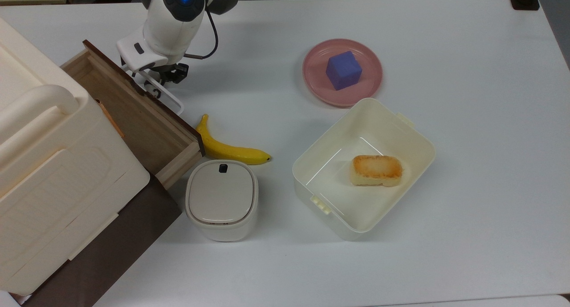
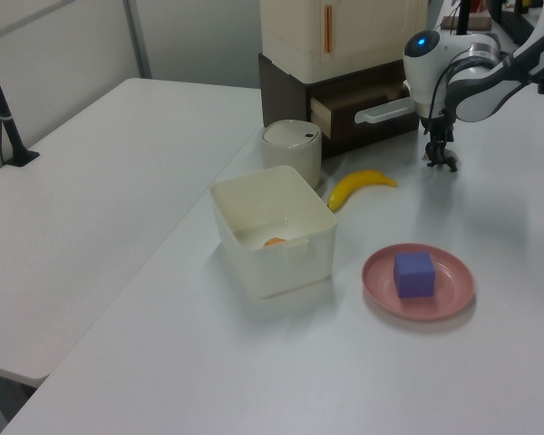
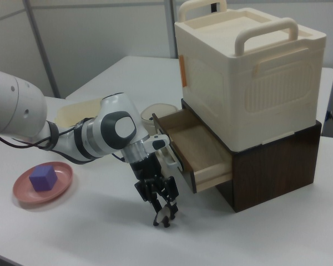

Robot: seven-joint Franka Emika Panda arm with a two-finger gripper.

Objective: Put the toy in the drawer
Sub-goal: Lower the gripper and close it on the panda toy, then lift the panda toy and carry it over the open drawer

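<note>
A tiny black-and-white toy (image 3: pixel 165 217) is at the white counter, between the tips of the robot arm's pincer (image 3: pixel 162 206), which is still closing around it, in front of the pulled-out drawer (image 3: pixel 197 145); whether the figurine's feet touch the surface cannot be told. The drawer, light wood with a dark front panel and a white loop handle (image 1: pixel 165 94), juts from a dark brown cabinet (image 3: pixel 277 160) that carries a large cream box (image 3: pixel 250 66) with carry handles. In the top view, a yellow banana (image 1: pixel 227 147) lies just beside the drawer's corner, with a small lidded cream container (image 1: pixel 221 200) near it. Further to the top view's right sits an open cream tub (image 1: pixel 311 164) holding a browned piece of bread (image 1: pixel 376 169), and beyond its far rim a pink plate (image 1: pixel 369 82) bears a blue cube (image 1: pixel 343 69). In the left view, a second white table (image 2: pixel 91 208) adjoins the counter, backed by pale grey partition walls (image 2: pixel 63 45).
</note>
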